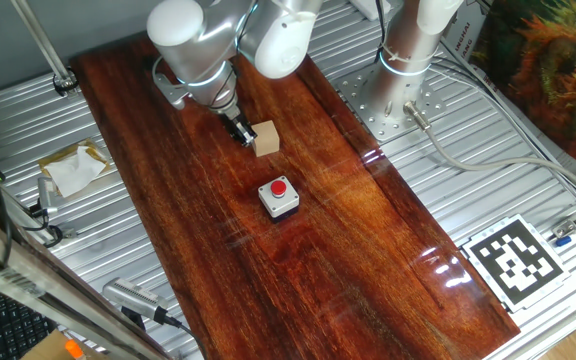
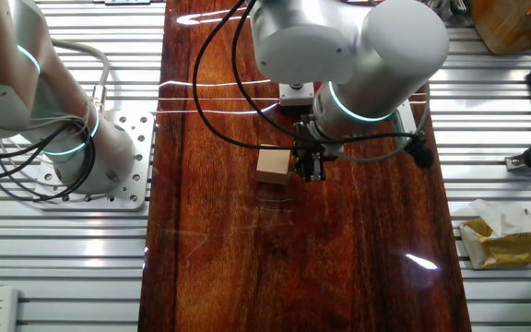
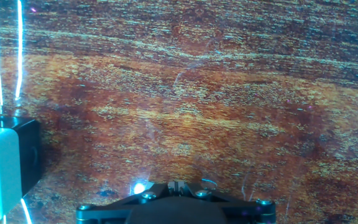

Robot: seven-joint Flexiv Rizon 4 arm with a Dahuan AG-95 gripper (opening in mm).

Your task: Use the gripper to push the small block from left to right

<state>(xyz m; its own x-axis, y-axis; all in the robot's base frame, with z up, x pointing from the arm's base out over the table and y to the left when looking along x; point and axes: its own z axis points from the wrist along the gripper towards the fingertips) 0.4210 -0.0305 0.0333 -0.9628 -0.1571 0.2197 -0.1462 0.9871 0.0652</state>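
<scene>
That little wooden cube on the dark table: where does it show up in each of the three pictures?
One fixed view: the small block sits above centre, just right of the gripper.
The other fixed view: the block is near the middle, just left of the gripper.
Hand view: the block is not in it.
Shared landmark: the grey button box, partly hidden behind the arm and at the left edge.

opposing overhead views, close downward hand view
</scene>
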